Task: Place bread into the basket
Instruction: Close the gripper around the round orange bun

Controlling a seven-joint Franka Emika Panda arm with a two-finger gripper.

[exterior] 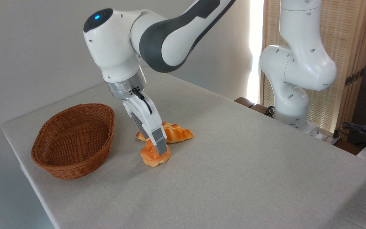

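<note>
Here your gripper (pixel 157 149) leans down over the bread (pixel 155 155), its near finger lying across the bun's top; the far finger is hidden behind it, so you cannot tell whether the bun is pinched yet or the fingers are merely around it. The bun rests on the table (pixel 233 159), just in front of the braided loaf (pixel 175 133) and near the basket (pixel 75 140), which sits empty to the left, likely for a short carry. The cloth is pale grey and plain; a slatted wooden screen (pixel 345 38) stands behind the arm's base (pixel 292 105).
</note>
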